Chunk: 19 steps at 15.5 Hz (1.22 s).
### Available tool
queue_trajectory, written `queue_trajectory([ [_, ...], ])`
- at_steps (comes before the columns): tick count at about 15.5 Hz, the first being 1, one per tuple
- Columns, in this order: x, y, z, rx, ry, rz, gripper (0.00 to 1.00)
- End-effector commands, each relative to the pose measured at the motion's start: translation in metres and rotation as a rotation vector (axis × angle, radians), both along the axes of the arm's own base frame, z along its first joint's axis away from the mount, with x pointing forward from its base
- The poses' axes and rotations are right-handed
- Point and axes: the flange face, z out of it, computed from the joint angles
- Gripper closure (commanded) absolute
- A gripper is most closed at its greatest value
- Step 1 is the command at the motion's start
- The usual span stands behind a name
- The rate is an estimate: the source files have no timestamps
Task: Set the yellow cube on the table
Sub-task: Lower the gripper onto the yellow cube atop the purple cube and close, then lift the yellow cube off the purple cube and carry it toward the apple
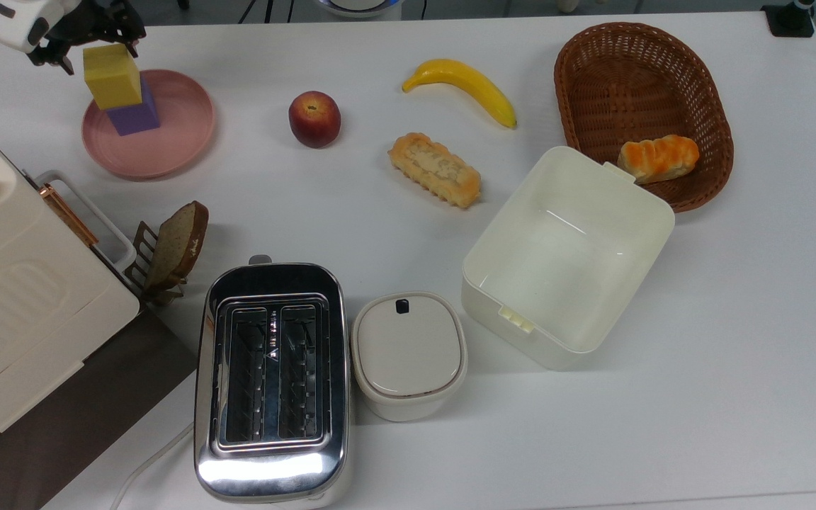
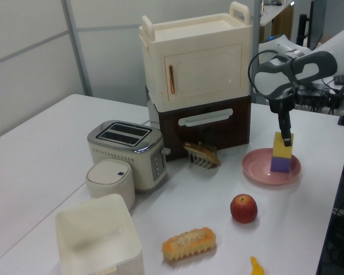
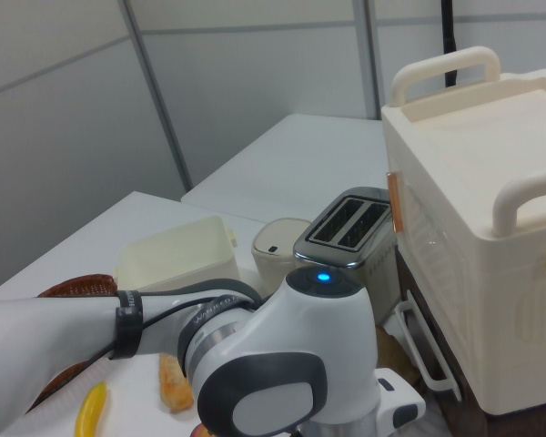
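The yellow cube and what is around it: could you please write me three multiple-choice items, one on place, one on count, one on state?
1. What does the yellow cube rest on?
A. the purple cube
B. the bare table
C. the basket

2. How many bread rolls are in the basket?
A. none
B. one
C. three

3. How does the claw stand?
A. far off over the tub
B. down around the yellow cube, fingers on either side
C. shut on the banana

Answers:
1 A, it sits stacked on the purple cube on the pink plate.
2 B, a single roll lies inside.
3 B, dark fingers flank the cube's top.
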Motion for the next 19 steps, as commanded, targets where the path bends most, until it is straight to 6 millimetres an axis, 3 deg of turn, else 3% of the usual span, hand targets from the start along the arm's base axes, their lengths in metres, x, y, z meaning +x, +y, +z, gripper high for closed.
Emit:
queue_trajectory([
  [1,-0.003,0.003,0.004,-0.033,-0.029,0.003,0.77],
  [2,-0.003,0.002,0.009,-0.037,-0.038,-0.001,0.94],
  [3,-0.004,0.003,0.015,-0.035,-0.045,-0.005,1.0],
  [5,-0.009,0.01,0.041,-0.037,-0.078,-0.015,1.0],
  [7,0.003,0.03,0.067,0.019,-0.126,-0.039,1.0],
  [9,0.028,0.071,0.079,0.046,-0.144,-0.061,1.0],
  [10,0.047,0.108,0.075,0.036,-0.143,-0.097,0.99],
  [13,0.079,0.187,0.053,0.019,-0.114,-0.151,0.97],
  [17,0.1,0.303,0.037,-0.027,-0.108,-0.277,0.97],
  [19,0.11,0.342,0.024,-0.052,-0.104,-0.343,0.97],
])
